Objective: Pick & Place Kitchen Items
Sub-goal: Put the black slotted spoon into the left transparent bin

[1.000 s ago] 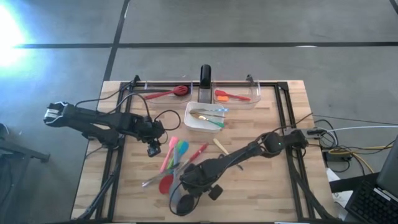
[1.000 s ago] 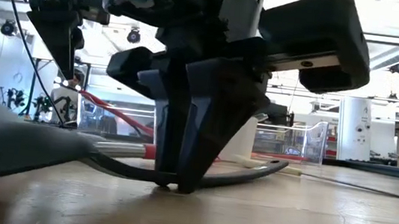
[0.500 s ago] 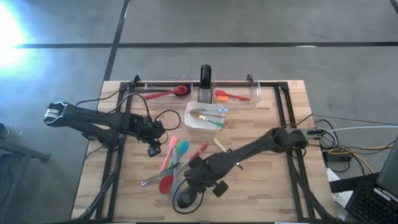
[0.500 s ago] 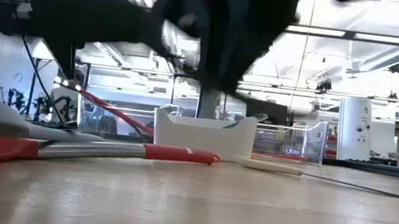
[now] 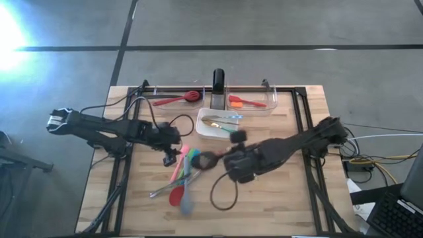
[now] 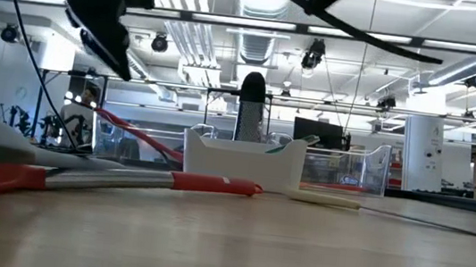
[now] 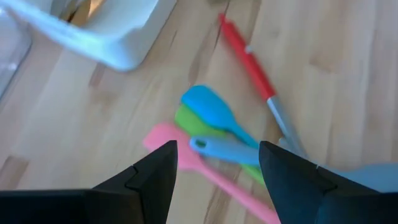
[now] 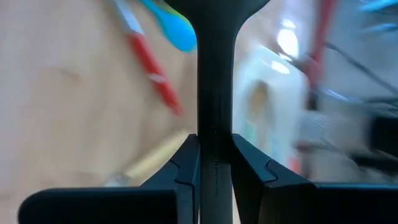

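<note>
My right gripper (image 5: pixel 223 162) hangs over the table's middle, shut on a black utensil (image 8: pixel 216 93). That utensil shows in the low view as a thin dark curve (image 6: pixel 366 31) high above the table. My left gripper (image 7: pixel 217 155) stands open above the pink (image 5: pixel 177 169), green and blue silicone spoons (image 5: pixel 193 158), touching none of them. These spoons lie flat on the table. A red-and-metal utensil (image 6: pixel 214 184) and a grey spoon (image 5: pixel 187 200) lie there too. My right gripper pinches the black utensil's slim handle (image 8: pixel 216 121) between its two fingers. The handle runs on past the fingertips and widens at its far end (image 8: pixel 224 9). The fingers slant down toward the table's left. The utensil is lifted clear of the table.
A white square dish (image 5: pixel 206 129) holding small cutlery stands at the middle far side. Behind it are two clear bins, the left with a red slotted spoon (image 5: pixel 177 100), the right with an orange spatula (image 5: pixel 243 101). A black post (image 5: pixel 218 82) stands between them.
My right gripper has risen from the table near its near edge. It has swung toward the far edge and a little right, rolling as it went. The black utensil, which lay on the table, has come up with it and hangs clear.
</note>
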